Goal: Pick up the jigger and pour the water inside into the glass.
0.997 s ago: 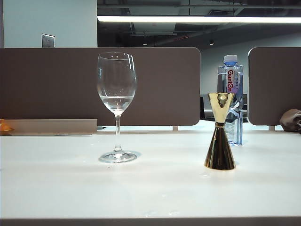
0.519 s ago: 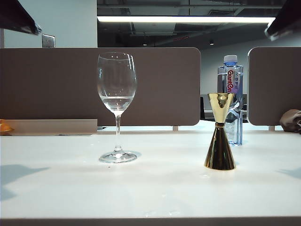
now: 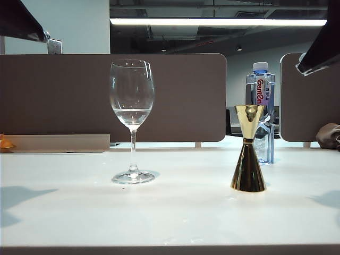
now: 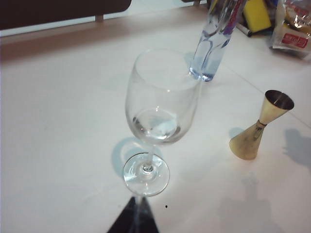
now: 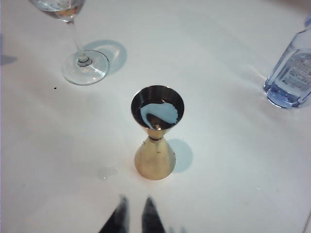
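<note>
Hovered over upright jigger [image 5: 155, 141] with right gripper [image 5: 134, 216] slightly parted, empty; left gripper [image 4: 134, 218] above glass [image 4: 160, 114], opening unclear.

Open-plan office: brown desk partitions [image 3: 111, 95], ceiling strip light [image 3: 212, 22], white table [image 3: 170, 212].

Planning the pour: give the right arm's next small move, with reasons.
Probably open the right gripper wider and lower it around the jigger: its jaws are nearly closed, above and short of the upright, untouched jigger. The left gripper hovers near the glass.
</note>
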Tool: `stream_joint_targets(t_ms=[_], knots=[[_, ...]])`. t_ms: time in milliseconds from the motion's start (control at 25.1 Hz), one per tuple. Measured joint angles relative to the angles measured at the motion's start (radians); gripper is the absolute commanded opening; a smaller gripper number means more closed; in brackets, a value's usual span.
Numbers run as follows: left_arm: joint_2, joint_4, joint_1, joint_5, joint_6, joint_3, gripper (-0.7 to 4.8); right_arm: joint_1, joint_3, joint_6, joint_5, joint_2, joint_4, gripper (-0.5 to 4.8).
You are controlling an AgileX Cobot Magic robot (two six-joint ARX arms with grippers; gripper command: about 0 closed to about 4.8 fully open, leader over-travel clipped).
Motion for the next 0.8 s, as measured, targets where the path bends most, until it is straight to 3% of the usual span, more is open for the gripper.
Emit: stream_joint_targets(t_ms=[279,519,798], knots=[[-0.029,-0.01,0.0,0.001,-0.024,0.0,0.04,0.0,0.0,0.0,0.0,0.0,0.01,0.5],[-0.029,-0.159,0.0,0.003,-0.025,0.0,0.04,0.0,0.0,0.0,0.0,0.0,0.01,0.5],[-0.029,-0.165,0.0,0.005,-0.025,0.0,0.04,0.0,0.0,0.0,0.0,0.0,0.01,0.5]])
